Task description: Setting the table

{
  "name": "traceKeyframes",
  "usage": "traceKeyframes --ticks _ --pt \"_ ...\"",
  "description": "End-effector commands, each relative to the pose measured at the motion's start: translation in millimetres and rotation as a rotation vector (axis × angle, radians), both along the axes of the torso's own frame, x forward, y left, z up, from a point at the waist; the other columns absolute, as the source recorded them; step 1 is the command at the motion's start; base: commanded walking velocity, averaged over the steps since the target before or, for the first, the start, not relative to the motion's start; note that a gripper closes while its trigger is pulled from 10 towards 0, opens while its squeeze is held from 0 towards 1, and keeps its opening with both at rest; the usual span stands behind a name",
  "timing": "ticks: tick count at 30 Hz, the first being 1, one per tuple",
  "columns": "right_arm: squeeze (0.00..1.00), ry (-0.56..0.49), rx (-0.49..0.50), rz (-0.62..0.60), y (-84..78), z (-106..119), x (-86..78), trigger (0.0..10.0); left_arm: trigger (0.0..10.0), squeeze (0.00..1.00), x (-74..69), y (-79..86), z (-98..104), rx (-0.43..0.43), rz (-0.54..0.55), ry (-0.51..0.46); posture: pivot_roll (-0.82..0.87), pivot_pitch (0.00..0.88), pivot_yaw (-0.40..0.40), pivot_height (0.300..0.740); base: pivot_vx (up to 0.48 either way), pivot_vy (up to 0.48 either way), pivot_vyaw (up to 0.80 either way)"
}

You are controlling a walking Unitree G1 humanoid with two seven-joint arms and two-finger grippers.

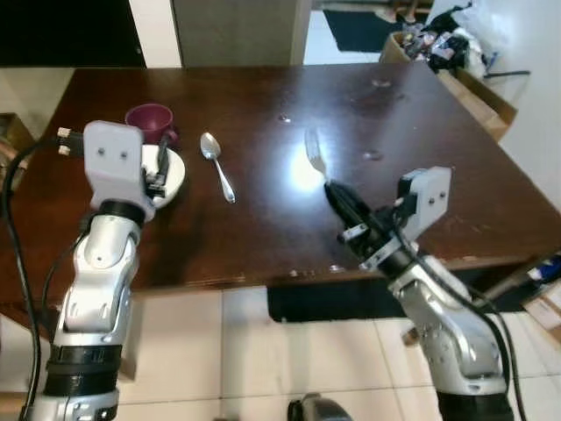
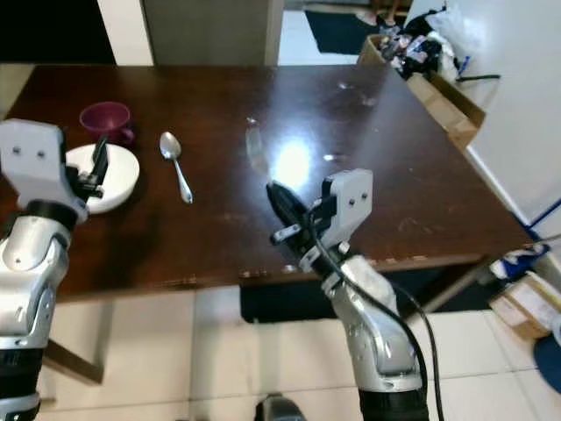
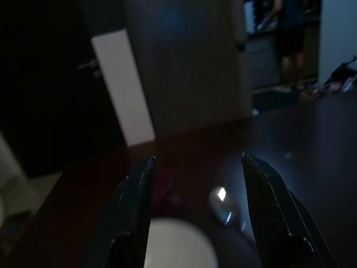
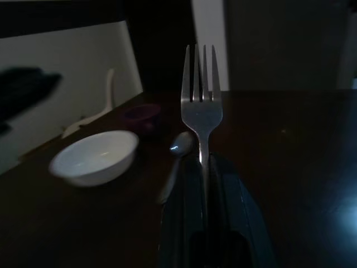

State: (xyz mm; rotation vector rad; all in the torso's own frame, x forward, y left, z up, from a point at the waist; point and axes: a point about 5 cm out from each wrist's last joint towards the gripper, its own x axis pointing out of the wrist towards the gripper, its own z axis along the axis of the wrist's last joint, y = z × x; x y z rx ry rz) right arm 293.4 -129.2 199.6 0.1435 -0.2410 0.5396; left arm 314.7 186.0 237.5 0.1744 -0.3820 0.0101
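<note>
Starting at the table's (image 1: 263, 237) left edge, we see our left gripper (image 1: 158, 171) hovering over the white bowl (image 1: 175, 167), its fingers (image 3: 136, 212) spread apart and holding nothing. The bowl sits near the left edge, and a purple cup (image 1: 151, 118) stands just behind it, toward the far side. Just to the right of the bowl a spoon (image 1: 216, 162) lies flat on the dark wood, bowl end toward the far edge and handle toward the near edge.

Further right, about mid-table, our right gripper (image 1: 340, 200) has its fingers clamped together on the handle of a fork (image 4: 201, 106). The tines project beyond the fingertips, raised above the surface and aimed toward the far edge. In the eye views the fork's head (image 1: 314, 153) shows against a bright glare patch on the wood.

We judge the step in hand to be placing the fork. The next move calls for carrying it left toward the bowl and spoon, lowering it until it lies flat on the table, roughly parallel with the spoon, then parting the fingers without dragging it.
</note>
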Motion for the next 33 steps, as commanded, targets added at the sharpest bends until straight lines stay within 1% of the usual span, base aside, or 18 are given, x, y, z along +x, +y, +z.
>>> traceKeyframes --ticks 1,2,4,7,8,9,15,16,18,21,24,25,26,29,31,33 --pt "0.0 0.044 -0.015 -0.051 -5.3 -10 5.3 10.0 10.0 0.0 0.3 -4.7 -3 -0.007 -0.039 0.033 -0.13 0.048 0.066 0.74 0.454 0.0 0.0" --pt "0.0 0.062 -0.024 -0.09 -5.4 -14 12.4 10.0 10.0 0.0 -0.3 -8.8 2 -0.008 -0.077 0.029 -0.12 0.049 0.066 0.74 0.439 0.0 0.0" --pt "0.0 0.082 -0.028 -0.113 -4.7 -18 17.4 10.0 10.0 0.0 -1.3 -11.9 4 -0.006 -0.103 0.032 -0.12 0.049 0.066 0.74 0.441 0.0 0.0" --pt "0.0 0.099 -0.03 -0.113 -2.6 -23 20.6 10.0 10.0 0.0 -2.9 -14.7 5 -0.009 -0.129 0.043 -0.12 0.049 0.066 0.74 0.434 0.0 0.0" --pt "0.0 0.123 -0.021 -0.108 0.8 -27 24.5 10.0 10.0 0.0 -5.2 -17.8 5 -0.006 -0.158 0.055 -0.12 0.049 0.066 0.74 0.428 0.0 0.0" --pt "0.0 0.125 -0.019 -0.104 2.4 -28 26.2 10.0 10.0 0.0 -6.1 -18.7 6 -0.004 -0.167 0.059 -0.12 0.049 0.066 0.74 0.424 0.0 0.0" --pt "0.0 0.154 -0.005 -0.094 10.8 -33 37.9 10.0 10.0 0.0 -8.6 -19.0 1 0.004 -0.188 0.098 -0.09 0.059 0.063 0.74 0.422 0.0 0.0" --pt "0.0 0.154 -0.005 -0.094 10.8 -33 37.9 10.0 10.0 0.0 -8.6 -19.0 1 0.004 -0.188 0.098 -0.09 0.059 0.063 0.74 0.416 0.0 0.0" --pt "0.0 0.189 -0.02 -0.123 14.9 -41 45.8 10.0 10.0 0.0 -10.6 -19.5 -5 0.016 -0.201 0.135 -0.08 0.063 0.061 0.74 0.396 0.0 0.0" --pt "0.0 0.194 -0.033 -0.128 15.9 -43 48.0 10.0 10.0 0.0 -11.4 -19.6 -6 0.011 -0.207 0.152 -0.08 0.067 0.059 0.74 0.337 0.0 0.0" --pt "0.0 0.198 -0.045 -0.115 18.0 -46 50.0 10.0 10.0 0.0 -14.0 -21.1 -9 0.009 -0.239 0.182 -0.07 0.073 0.056 0.74 0.0 0.0 0.0" --pt "0.0 0.202 -0.051 -0.108 19.0 -48 51.0 10.0 10.0 0.0 -16.3 -22.8 -11 0.015 -0.269 0.197 -0.07 0.074 0.055 0.74 0.0 0.0 0.0" --pt "0.0 0.209 -0.055 -0.093 20.7 -50 52.9 10.0 10.0 0.0 -20.8 -25.8 -14 0.026 -0.32 0.225 -0.06 0.075 0.053 0.74 0.0 0.0 0.0" --pt "0.0 0.22 -0.071 -0.067 24.7 -53 54.9 10.0 10.0 0.0 -27.0 -27.6 -19 0.06 -0.374 0.264 -0.05 0.082 0.047 0.74 0.0 0.0 0.0" --pt "0.0 0.247 -0.088 -0.046 28.8 -58 55.7 10.0 10.0 0.0 -31.8 -28.6 -21 0.082 -0.414 0.287 -0.04 0.085 0.043 0.74 0.0 0.0 0.0" --pt "0.0 0.279 -0.125 -0.029 33.7 -66 55.4 10.0 10.0 0.0 -35.5 -27.6 -22 0.095 -0.431 0.306 -0.03 0.087 0.039 0.74 0.0 0.0 0.0"
